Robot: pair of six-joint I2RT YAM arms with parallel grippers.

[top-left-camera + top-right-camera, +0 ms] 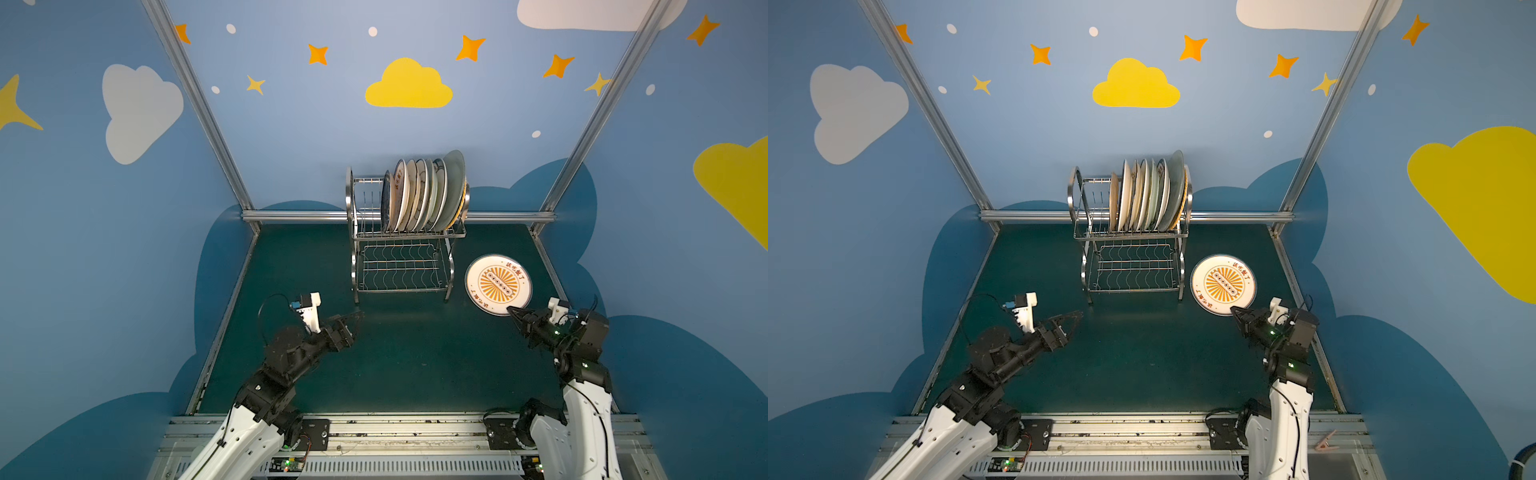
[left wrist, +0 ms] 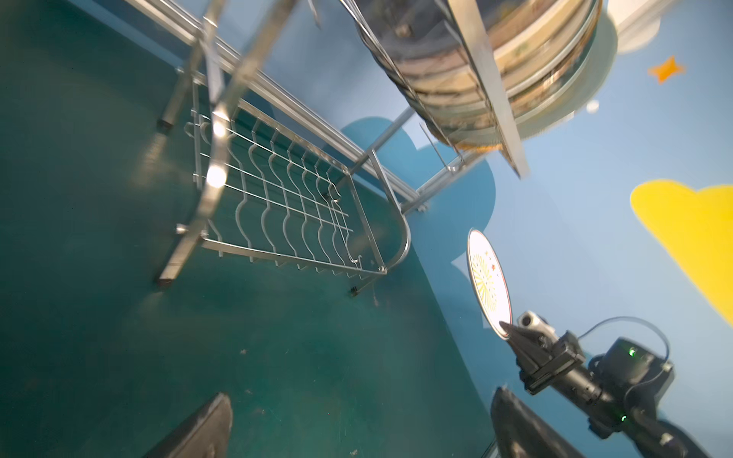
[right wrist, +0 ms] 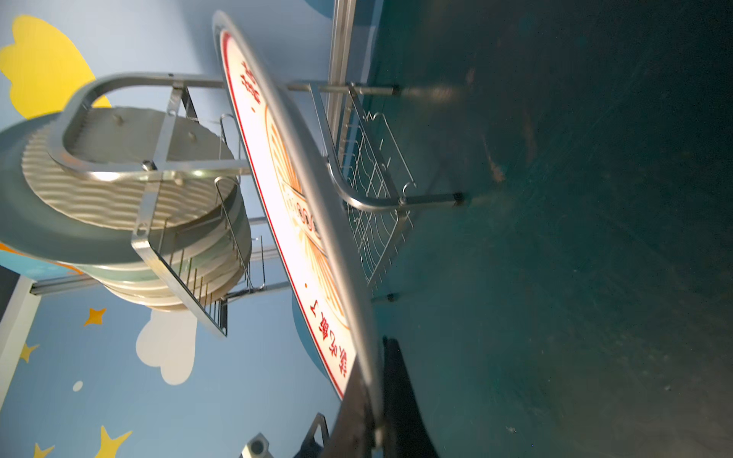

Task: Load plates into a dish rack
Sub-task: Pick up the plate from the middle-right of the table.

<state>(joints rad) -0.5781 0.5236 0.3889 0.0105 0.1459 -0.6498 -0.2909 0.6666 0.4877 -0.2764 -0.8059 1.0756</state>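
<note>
A white plate with an orange sunburst (image 1: 498, 284) (image 1: 1224, 284) (image 3: 285, 190) hangs tilted just right of the dish rack (image 1: 401, 237) (image 1: 1129, 237). My right gripper (image 1: 510, 309) (image 1: 1233, 309) (image 3: 375, 357) is shut on its near rim. In the left wrist view the plate (image 2: 488, 283) shows edge-on with the right gripper (image 2: 505, 325) at its rim. Several plates (image 1: 424, 195) (image 1: 1148, 195) stand upright in the rack's upper tier; its wavy lower tier (image 2: 285, 214) holds nothing. My left gripper (image 1: 355, 318) (image 1: 1077, 316) (image 2: 363, 396) stands open above the mat, front-left of the rack.
The green mat (image 1: 395, 365) is fenced by an aluminium rail (image 1: 299, 216) at the back and blue painted walls on both sides. The upper tier has free slots (image 1: 368, 203) at its left end.
</note>
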